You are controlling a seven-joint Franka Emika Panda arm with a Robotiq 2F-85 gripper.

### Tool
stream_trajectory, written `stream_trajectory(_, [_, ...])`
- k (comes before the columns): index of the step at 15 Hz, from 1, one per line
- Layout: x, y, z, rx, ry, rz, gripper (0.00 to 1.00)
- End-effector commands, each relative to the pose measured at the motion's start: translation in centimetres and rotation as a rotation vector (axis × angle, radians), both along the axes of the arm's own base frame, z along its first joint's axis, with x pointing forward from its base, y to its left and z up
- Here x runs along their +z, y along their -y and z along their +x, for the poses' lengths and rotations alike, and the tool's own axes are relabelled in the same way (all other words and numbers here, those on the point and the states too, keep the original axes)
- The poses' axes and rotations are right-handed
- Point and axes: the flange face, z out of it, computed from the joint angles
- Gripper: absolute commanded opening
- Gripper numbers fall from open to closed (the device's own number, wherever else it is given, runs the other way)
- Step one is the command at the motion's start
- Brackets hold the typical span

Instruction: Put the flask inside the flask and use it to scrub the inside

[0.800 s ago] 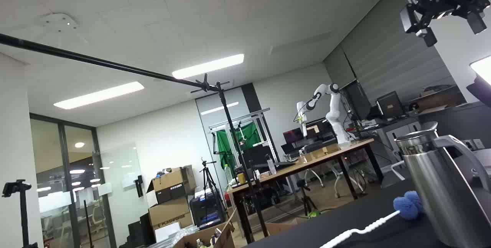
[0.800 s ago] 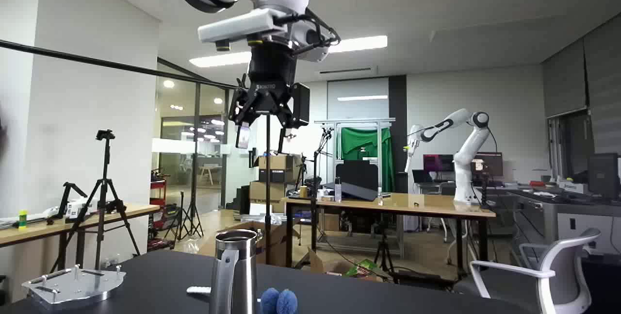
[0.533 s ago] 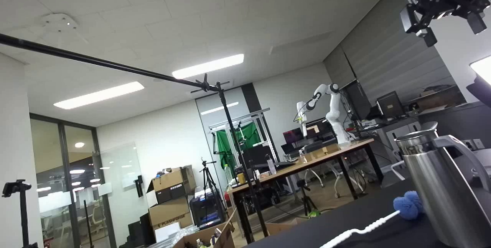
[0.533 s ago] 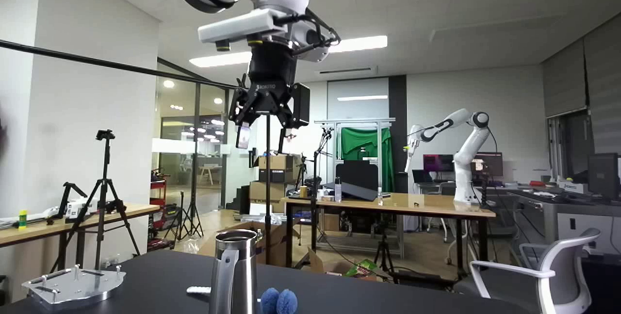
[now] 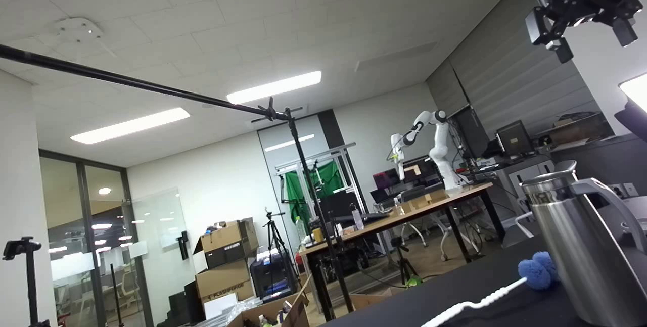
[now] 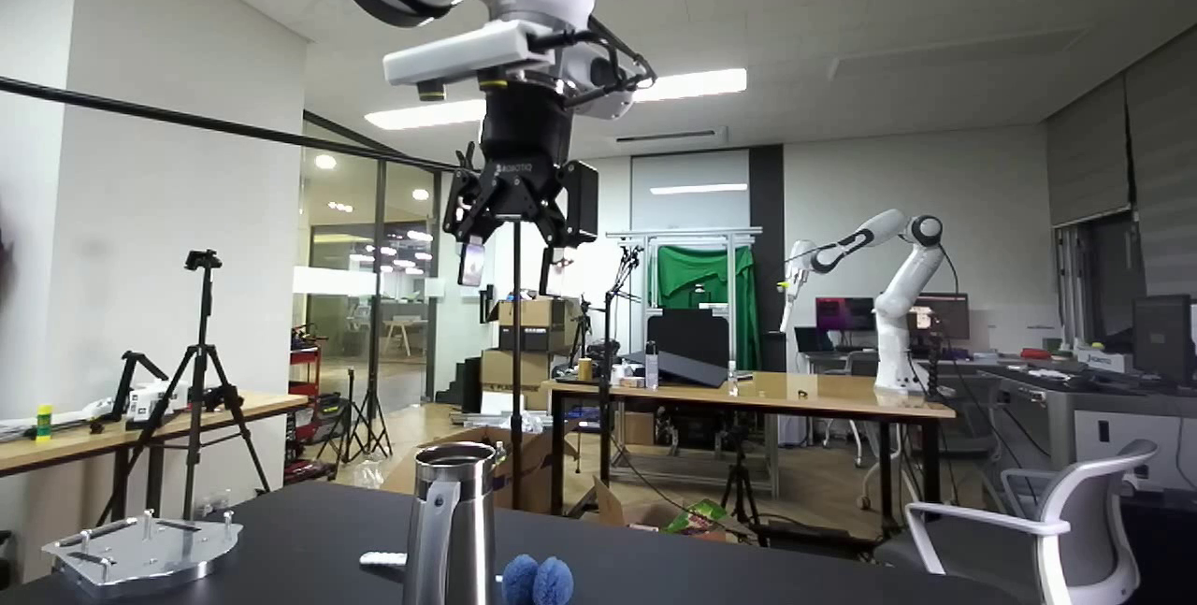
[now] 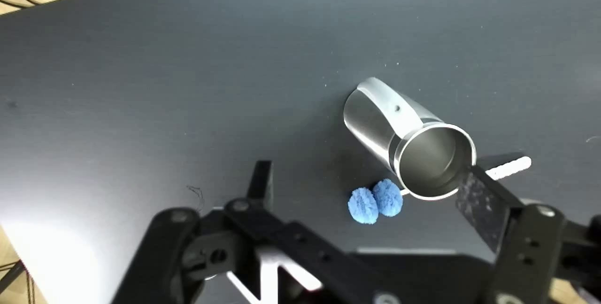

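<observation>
Slight shift of the claw [image 6: 512, 280]: spread wide, holding nothing, it hangs well above the flask [image 5: 589, 256] standing on the table [image 7: 188, 83]. Approach seems in hand; next, likely, a descent to grip the blue-headed brush [image 7: 387, 198] beside the flask

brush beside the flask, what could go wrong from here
The brush lies close beside the flask, so the open gripper might knock the flask over when reaching for the brush. The brush's twin blue puffs might catch at the flask's mouth. Nothing holds the flask, so it could tip during scrubbing.
</observation>
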Motion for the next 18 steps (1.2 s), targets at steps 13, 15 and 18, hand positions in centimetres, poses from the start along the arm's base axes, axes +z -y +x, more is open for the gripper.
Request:
stream_trajectory(13, [-6.3, -21.3, 15.8, -0.618, -0.09, -0.044, 1.0])
stream_trajectory(15, [-7.5, -25.9, 15.5, -0.7, -0.132, -0.03, 1.0])
stream_trajectory(18, [-8.6, -27.3, 14.7, -0.671, -0.127, -0.024, 1.0])
